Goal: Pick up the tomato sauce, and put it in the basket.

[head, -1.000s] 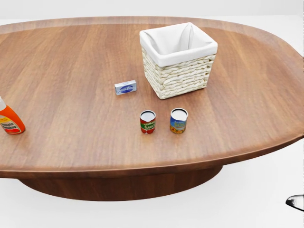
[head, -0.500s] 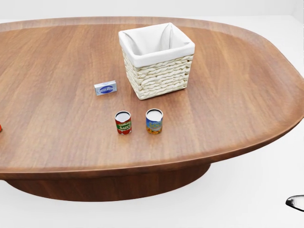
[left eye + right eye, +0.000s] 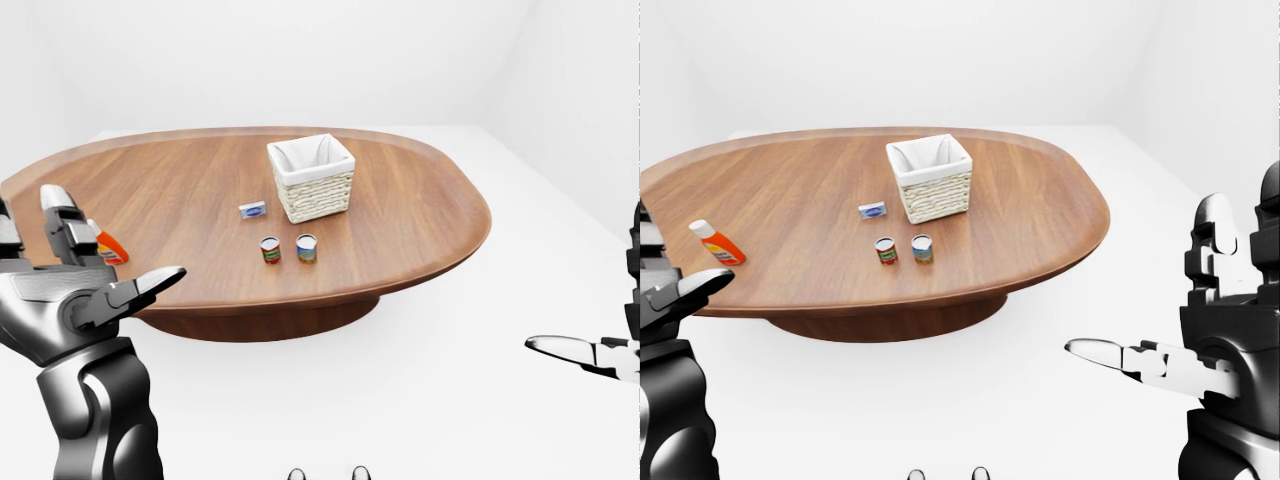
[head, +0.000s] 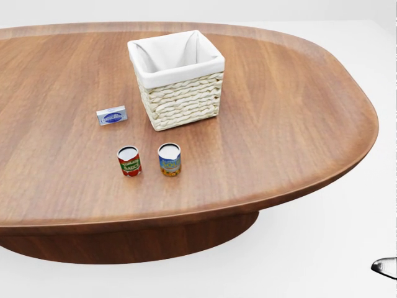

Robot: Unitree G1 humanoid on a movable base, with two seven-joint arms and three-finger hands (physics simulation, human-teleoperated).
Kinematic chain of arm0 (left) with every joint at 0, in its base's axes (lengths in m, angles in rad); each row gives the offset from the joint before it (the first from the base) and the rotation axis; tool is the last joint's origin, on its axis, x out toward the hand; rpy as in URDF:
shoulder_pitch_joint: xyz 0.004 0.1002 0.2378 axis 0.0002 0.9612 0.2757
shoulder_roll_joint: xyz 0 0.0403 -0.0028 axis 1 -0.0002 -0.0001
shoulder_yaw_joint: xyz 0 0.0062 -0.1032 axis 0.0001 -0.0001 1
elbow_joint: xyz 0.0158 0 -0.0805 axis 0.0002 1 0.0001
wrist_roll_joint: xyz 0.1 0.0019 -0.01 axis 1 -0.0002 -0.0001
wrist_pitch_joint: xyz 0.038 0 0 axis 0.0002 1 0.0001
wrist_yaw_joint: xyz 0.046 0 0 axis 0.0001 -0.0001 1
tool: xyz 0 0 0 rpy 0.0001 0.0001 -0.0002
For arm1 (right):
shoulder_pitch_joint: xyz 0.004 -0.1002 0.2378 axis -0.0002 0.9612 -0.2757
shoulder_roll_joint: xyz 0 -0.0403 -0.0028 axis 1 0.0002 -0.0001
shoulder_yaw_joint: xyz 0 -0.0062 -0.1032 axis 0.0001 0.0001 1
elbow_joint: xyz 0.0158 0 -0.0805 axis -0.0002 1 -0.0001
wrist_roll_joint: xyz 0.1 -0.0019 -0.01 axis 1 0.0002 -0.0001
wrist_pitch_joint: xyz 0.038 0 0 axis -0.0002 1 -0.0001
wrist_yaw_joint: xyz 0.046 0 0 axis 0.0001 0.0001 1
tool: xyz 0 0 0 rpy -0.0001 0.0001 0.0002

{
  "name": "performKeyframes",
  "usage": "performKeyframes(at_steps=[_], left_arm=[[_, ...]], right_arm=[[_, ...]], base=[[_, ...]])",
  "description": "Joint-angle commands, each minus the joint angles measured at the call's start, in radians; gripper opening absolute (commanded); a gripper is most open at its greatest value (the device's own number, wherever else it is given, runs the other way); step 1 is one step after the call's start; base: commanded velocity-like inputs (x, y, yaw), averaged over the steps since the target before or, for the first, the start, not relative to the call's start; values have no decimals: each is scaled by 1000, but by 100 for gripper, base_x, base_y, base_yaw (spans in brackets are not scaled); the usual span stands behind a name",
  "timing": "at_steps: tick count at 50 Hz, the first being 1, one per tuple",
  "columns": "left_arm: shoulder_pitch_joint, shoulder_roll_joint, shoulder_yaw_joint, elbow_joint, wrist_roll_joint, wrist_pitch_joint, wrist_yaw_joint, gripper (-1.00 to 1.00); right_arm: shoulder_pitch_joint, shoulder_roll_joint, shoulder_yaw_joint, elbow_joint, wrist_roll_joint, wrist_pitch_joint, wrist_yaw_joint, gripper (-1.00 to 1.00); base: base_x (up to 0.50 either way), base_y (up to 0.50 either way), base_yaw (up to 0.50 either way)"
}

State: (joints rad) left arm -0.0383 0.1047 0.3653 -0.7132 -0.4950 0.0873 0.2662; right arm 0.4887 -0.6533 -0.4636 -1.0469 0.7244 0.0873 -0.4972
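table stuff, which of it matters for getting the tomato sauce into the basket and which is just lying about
For the job:
- tomato sauce can, red label, standing upright
- basket, woven, white lining

Just lying about:
- blue and yellow can, beside the sauce can
- small blue box
- orange bottle, standing near the table's left edge
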Motion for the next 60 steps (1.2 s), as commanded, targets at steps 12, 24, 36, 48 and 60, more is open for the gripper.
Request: performKeyframes(at_steps=[12, 24, 36, 48, 60], left_arm=[[0, -1, -2, 7, 5, 0, -4, 100], [2, -2, -3, 5, 6, 0, -4, 100], [-1, -1, -2, 5, 5, 0, -2, 100], [0, -2, -5, 10, 10, 0, -4, 100], [1, -4, -7, 18, 16, 0, -6, 100]], right_arm=[[-8, -5, 21, 0, -35, 0, -4, 100], [-17, 2, 30, 0, -49, 0, 6, 100], [-15, -14, 31, 0, -48, 0, -4, 100], [-17, -11, 29, 0, -46, 0, -5, 100], [-18, 1, 35, 0, -57, 0, 2, 100]], base=[[0, -1, 0], [15, 0, 0], [27, 0, 0], [28, 0, 0], [28, 0, 0]])
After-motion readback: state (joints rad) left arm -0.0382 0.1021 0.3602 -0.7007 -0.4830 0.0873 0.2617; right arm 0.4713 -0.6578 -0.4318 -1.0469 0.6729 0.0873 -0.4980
